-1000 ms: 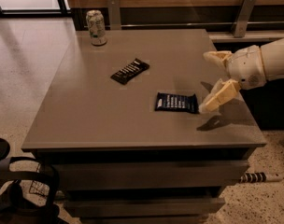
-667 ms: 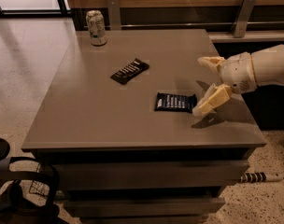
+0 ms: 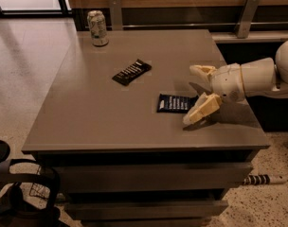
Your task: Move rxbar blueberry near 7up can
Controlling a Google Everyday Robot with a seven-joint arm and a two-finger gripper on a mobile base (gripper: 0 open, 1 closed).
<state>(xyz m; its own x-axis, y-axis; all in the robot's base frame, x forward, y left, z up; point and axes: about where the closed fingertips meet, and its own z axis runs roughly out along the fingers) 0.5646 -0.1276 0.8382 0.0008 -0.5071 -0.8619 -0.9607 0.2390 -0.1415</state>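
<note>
The rxbar blueberry [image 3: 174, 103], a flat dark blue bar with pale lettering, lies on the grey table [image 3: 101, 112] right of centre. The 7up can [image 3: 97, 28] stands upright at the table's far left corner. My gripper [image 3: 197, 93] comes in from the right, just right of the blue bar's end, low over the table. Its two pale fingers [image 3: 202, 109] are spread open, one on the far side and one on the near side of the bar's right end. It holds nothing.
A black-wrapped bar with white lettering [image 3: 131, 72] lies at the table's middle, between the can and the blue bar. Wooden wall and metal brackets [image 3: 246, 14] run behind the table. A dark chair sits on the floor at lower left.
My gripper has moved left and down toward the blue bar's right end. The bars and the can have not moved.
</note>
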